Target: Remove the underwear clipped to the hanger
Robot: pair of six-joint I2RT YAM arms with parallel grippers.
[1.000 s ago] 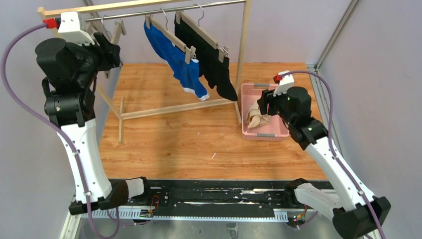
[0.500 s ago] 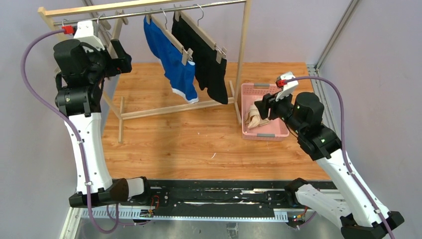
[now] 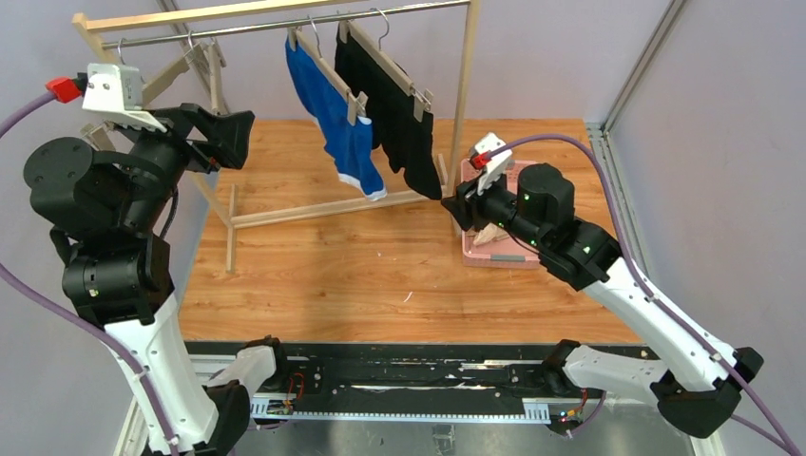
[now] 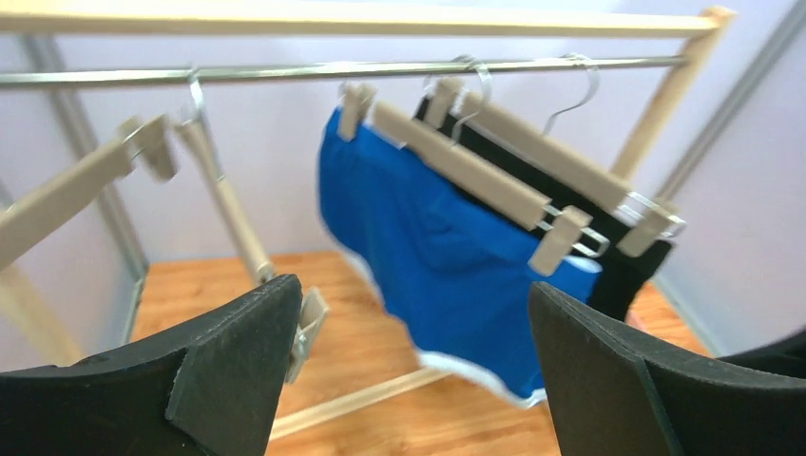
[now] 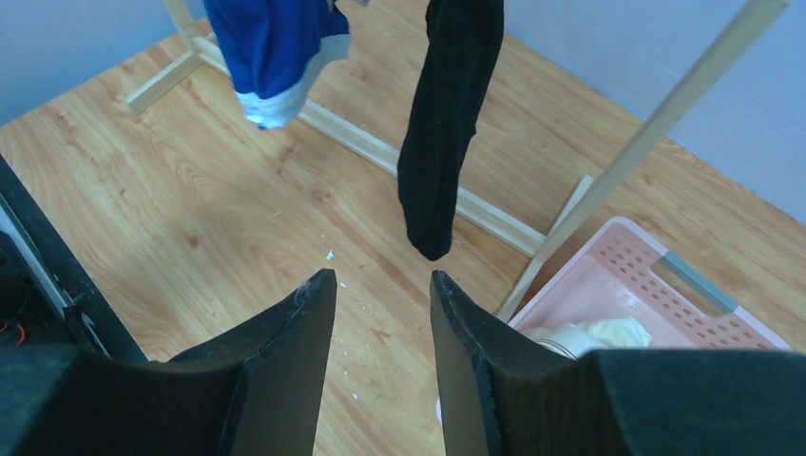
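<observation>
The bright blue underwear (image 3: 337, 128) and the black underwear (image 3: 399, 128) hang clipped to wooden hangers on the rail. In the left wrist view the blue one (image 4: 447, 256) fills the space between my fingers, with the black one (image 4: 627, 275) behind it. The cream-beige underwear (image 5: 589, 337) lies in the pink basket (image 5: 665, 275). My left gripper (image 3: 238, 138) is open and empty, left of the blue underwear and apart from it. My right gripper (image 3: 454, 211) is partly closed and empty, just below and right of the black underwear's (image 5: 442, 123) lower tip.
An empty wooden clip hanger (image 4: 67, 195) hangs at the left end of the metal rail (image 3: 285, 21). The rack's right post (image 3: 464, 85) stands between the black underwear and the basket (image 3: 513, 256). Its base bar (image 3: 323, 209) crosses the wooden table.
My right gripper has moved left from over the basket to under the black underwear. My left arm has shifted, its gripper now facing the blue underwear. The hanging clothes have swung slightly.
</observation>
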